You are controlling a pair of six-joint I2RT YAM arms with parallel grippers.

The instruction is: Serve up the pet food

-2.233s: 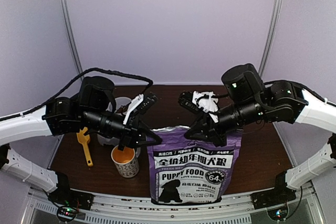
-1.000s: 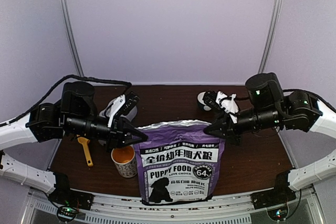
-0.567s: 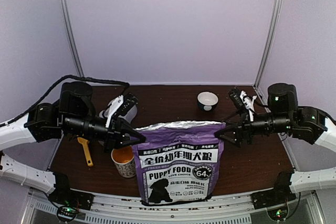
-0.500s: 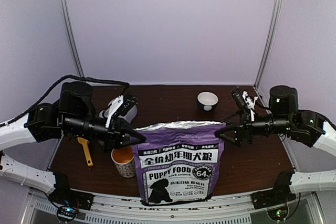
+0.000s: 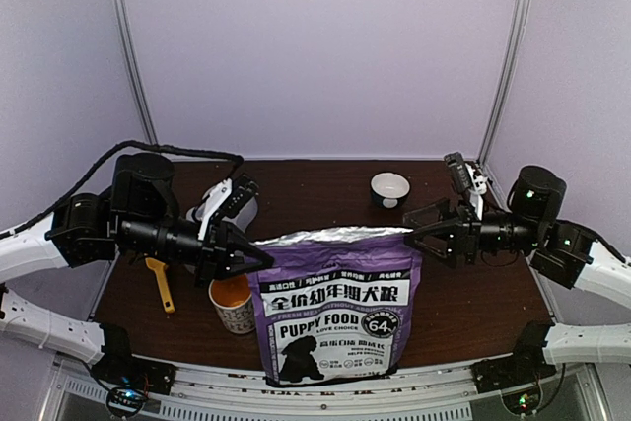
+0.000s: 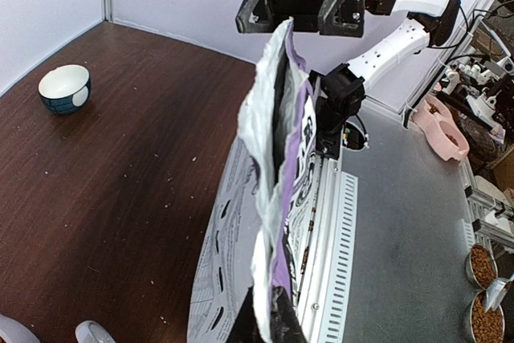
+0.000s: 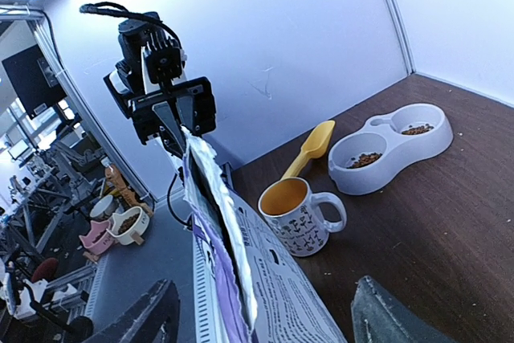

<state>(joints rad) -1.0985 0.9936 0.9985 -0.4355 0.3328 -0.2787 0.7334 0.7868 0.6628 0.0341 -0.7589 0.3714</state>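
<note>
A dark wooden desk (image 5: 315, 176) was seen spanning the scene, and on its near middle a large purple bag (image 5: 340, 313) marked "PUPPY FOOD" was stood upright, its printed face turned to the near edge and its silver-lined top edge drawn out level from left to right. The left arm (image 5: 94, 229) was reached in from the left and the right arm (image 5: 552, 234) from the right, both held low over the desk at the height of the bag's top. The left gripper (image 5: 261, 255) was pressed together on the top left corner of the bag, and from its wrist view the mouth of the bag was seen parted slightly, though nothing inside could be made out. The right gripper (image 5: 416, 234) was spread wide at the top right corner, with the bag's edge lined up between its fingers but not pinched; whether it was touched could not be told. A white double feeding dish (image 7: 385, 146) was set on the far left of the desk, partly hidden behind the left arm in the top view. A patterned mug (image 5: 235, 303) with an orange inside was stood just left of the bag, and a yellow scoop (image 5: 158, 278) was laid further left. A small bowl (image 5: 389, 187) was placed at the far right of middle, well apart from the bag. Some pet food (image 7: 365, 159), small brown pellets, was seen lying in both wells of the dish.
</note>
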